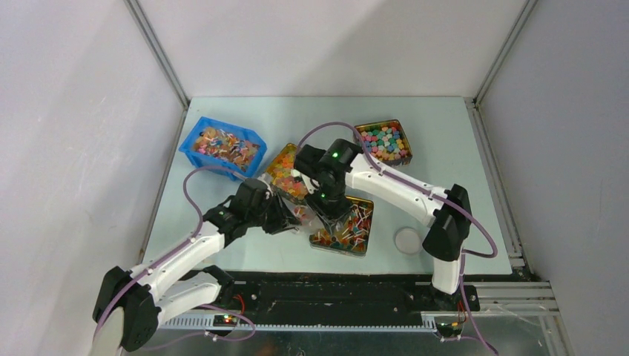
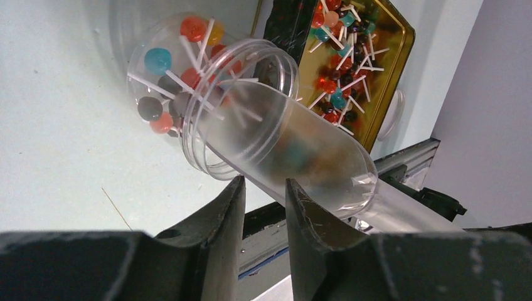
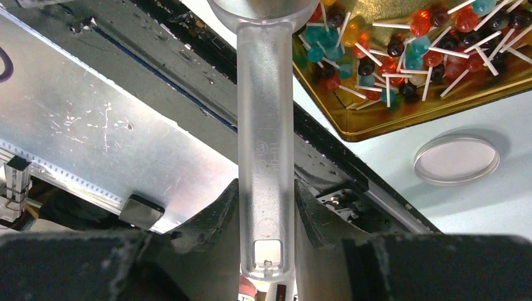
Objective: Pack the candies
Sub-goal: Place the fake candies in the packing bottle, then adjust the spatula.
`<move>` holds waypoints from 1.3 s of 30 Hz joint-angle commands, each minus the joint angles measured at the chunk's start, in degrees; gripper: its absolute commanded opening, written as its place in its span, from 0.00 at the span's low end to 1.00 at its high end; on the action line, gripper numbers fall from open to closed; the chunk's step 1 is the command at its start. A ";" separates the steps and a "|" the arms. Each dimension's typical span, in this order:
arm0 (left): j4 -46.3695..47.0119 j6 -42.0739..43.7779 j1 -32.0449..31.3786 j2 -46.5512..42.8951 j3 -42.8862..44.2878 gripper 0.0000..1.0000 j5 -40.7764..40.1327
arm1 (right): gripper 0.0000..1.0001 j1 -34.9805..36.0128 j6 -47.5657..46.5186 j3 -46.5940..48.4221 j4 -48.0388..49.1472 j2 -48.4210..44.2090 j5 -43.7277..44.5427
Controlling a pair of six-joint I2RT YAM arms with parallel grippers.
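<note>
Candies (image 2: 157, 60) are found in several places: some inside a tilted clear jar (image 2: 188, 135), some in a gold tin (image 3: 376, 128) beside it, others in a blue basket and two more tins. An empty scoop (image 2: 326, 163) is held at the jar's mouth, its handle clamped by the right gripper (image 3: 268, 188). The left gripper (image 2: 262, 188) is set near the jar's rim (it is partly open). Pouring is judged to be done; next, the scoop must be drawn out so nothing is spilled.

Plain pale walls (image 1: 334, 44) and aluminium corner posts (image 1: 159, 52) enclose an evenly lit light-green surface (image 1: 445, 133), with a metal rail (image 1: 334, 320) along its near edge.
</note>
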 commanded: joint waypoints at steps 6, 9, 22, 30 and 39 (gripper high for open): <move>-2.67 1.57 -0.49 -0.22 3.27 0.39 -0.47 | 0.00 -0.46 0.06 4.79 -1.48 -1.96 1.89; -2.57 1.34 -0.47 -0.63 3.51 0.42 -0.47 | 0.00 -0.46 -0.38 4.85 -1.36 -2.39 1.69; -4.21 0.72 1.33 -4.36 5.09 0.61 -1.11 | 0.00 -0.52 -1.25 4.03 0.59 -4.88 0.99; -2.29 -0.29 3.66 -8.43 5.28 0.66 1.42 | 0.00 -1.18 -0.26 -5.30 7.38 -12.14 3.09; 6.08 -5.07 3.99 -8.02 8.14 0.67 8.40 | 0.00 -2.46 2.66 -19.70 20.87 -29.46 10.62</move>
